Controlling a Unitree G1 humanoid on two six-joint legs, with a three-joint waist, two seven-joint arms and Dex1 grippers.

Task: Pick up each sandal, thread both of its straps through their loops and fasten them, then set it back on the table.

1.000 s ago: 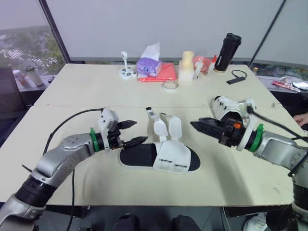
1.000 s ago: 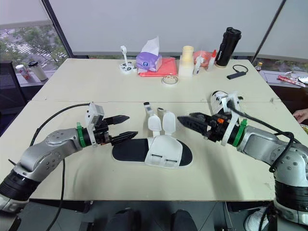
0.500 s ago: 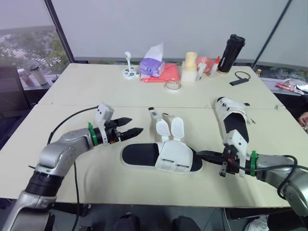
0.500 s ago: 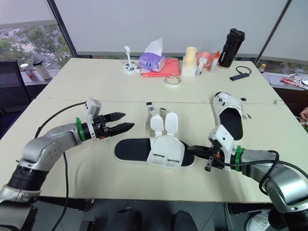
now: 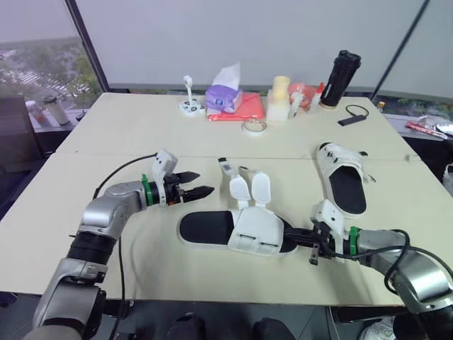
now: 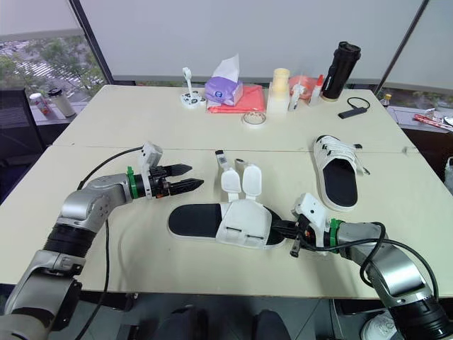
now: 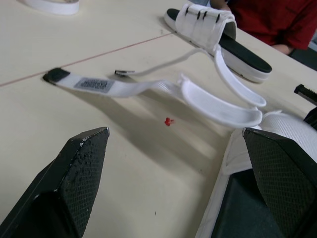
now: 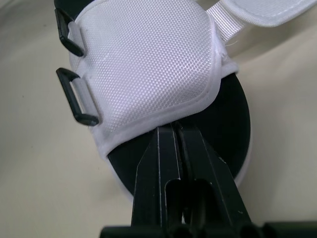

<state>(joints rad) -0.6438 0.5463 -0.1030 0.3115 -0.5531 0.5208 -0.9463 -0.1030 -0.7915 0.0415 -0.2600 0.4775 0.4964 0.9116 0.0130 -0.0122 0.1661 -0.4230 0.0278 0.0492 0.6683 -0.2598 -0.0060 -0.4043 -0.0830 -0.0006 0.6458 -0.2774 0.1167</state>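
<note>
A white sandal with a black sole (image 5: pixel 237 230) lies on the table's near half, its two straps (image 5: pixel 249 190) lying unfastened toward the far side. My right gripper (image 5: pixel 288 234) is shut and lies low at the sandal's toe end. Its fingertips (image 8: pixel 171 131) touch the edge of the white upper (image 8: pixel 148 69) over the black footbed. My left gripper (image 5: pixel 200 183) is open with nothing between its fingers, held beyond the heel end, left of the straps (image 7: pixel 148 87). A second sandal (image 5: pixel 347 180), its straps fastened, rests at the right.
Along the far edge stand a purple tissue box (image 5: pixel 223 95), a red cloth (image 5: pixel 244 106), a tape roll (image 5: pixel 250 126), stacked cups (image 5: pixel 281 95) and a black bottle (image 5: pixel 336 71). A small black device (image 5: pixel 354 117) lies nearby. A person in red (image 7: pixel 277 20) sits beyond the second sandal.
My right gripper came down from above the table to the near sandal's toe and shut there. My left gripper drew back from the heel toward the far side, still open.
</note>
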